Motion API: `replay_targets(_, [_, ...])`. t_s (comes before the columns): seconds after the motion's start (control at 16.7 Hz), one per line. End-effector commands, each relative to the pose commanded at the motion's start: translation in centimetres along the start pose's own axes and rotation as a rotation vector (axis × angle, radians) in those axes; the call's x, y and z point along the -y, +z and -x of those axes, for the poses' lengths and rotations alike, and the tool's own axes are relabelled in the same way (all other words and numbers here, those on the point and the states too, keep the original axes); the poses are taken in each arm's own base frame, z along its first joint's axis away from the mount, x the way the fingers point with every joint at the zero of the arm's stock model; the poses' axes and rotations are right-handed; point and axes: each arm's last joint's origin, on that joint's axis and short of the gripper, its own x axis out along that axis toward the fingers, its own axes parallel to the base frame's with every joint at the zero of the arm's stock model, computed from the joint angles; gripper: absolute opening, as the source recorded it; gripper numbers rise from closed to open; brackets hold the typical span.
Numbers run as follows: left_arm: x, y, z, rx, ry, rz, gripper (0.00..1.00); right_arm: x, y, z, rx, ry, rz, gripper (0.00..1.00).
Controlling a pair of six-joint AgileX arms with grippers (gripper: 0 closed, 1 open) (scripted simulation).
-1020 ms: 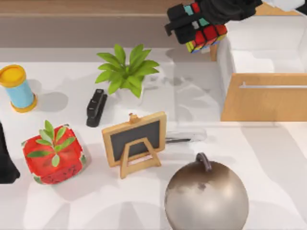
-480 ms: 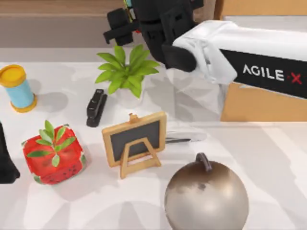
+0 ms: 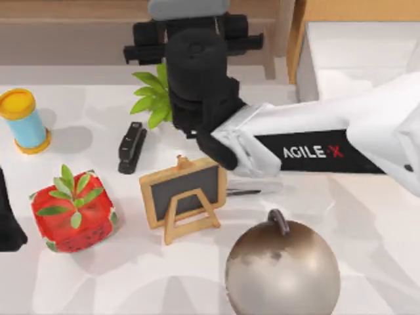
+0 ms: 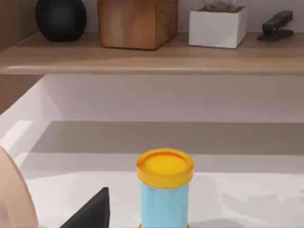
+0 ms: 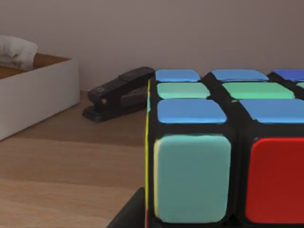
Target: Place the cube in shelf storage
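Observation:
The cube (image 5: 223,152), black-gridded with blue, green, teal and red stickers, sits close in the right wrist view, just above the light-wood board of the shelf storage (image 5: 57,161). A black finger (image 5: 126,216) presses its lower edge. From above, my right gripper (image 3: 190,36) reaches over the shelf storage (image 3: 65,13) at the back, behind the plant, and hides the cube beneath it. The shelf board (image 4: 142,61) is also in the left wrist view. My left arm (image 3: 6,223) is parked at the table's left edge.
On the shelf near the cube lie a black stapler (image 5: 121,92) and a white box (image 5: 33,90). The table holds a plant (image 3: 154,98), stapler (image 3: 131,146), blue canister (image 3: 23,121), strawberry cube (image 3: 73,213), chalkboard (image 3: 185,193) and metal ball (image 3: 282,269). A drawer cabinet (image 3: 354,39) stands back right.
My right arm has swung left along the back with the cube, from beside the drawer cabinet to over the shelf behind the plant. The left arm has not moved.

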Motion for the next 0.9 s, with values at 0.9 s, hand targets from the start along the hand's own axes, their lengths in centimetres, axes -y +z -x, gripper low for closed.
replay_targets(0.9, [0.0,0.0,0.0,0.0,0.0,0.0,1.0,-0.3,-1.2,-0.9,0.074,-0.071,-0.068,0.0])
